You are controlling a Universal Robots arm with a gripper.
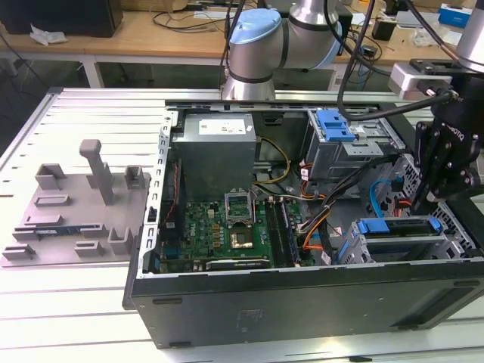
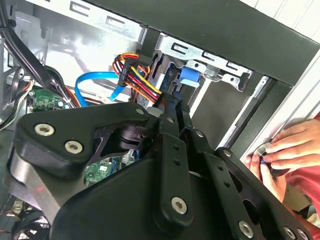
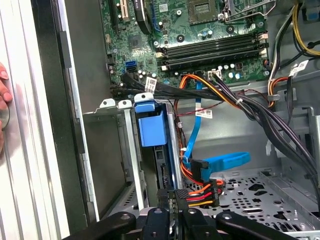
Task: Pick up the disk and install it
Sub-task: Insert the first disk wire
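Open computer case (image 1: 302, 302) lies on its side on a slatted metal table (image 1: 76, 302). The arm (image 1: 257, 38) comes in from behind the case, and its wrist sits over the case corner at the exterior view's right. The gripper (image 1: 420, 198) hangs from the wrist and points down into the case, tilted a bit toward the exterior view's left. Its tips are just above the drive cage (image 1: 454, 242).

In both wrist views the gripper (image 3: 172, 197) (image 2: 172, 105) has its two fingers (image 3: 164, 212) almost closed, most likely with something thin between them. The tips are right beside the power plug with red, orange and yellow wires (image 3: 200, 192), close to the cage slot. Whether they touch is unclear.

The disk (image 1: 397, 227) sits in the drive cage, in the case corner nearest the gripper. Its blue rail shows along the top. In the first wrist view the disk (image 3: 150, 127) stands edge-on in the cage slot with its blue plastic end facing out. It is apart from the fingertips.

A blue flat cable (image 3: 220, 161) loops just beside the slot. The circuit board (image 1: 219, 227) and grey power supply (image 1: 219, 151) are further into the case, well apart from the gripper. A person's hands hold a small round thing at the table's edge. A grey plastic fixture (image 1: 76, 204) is on the table at the exterior view's left.
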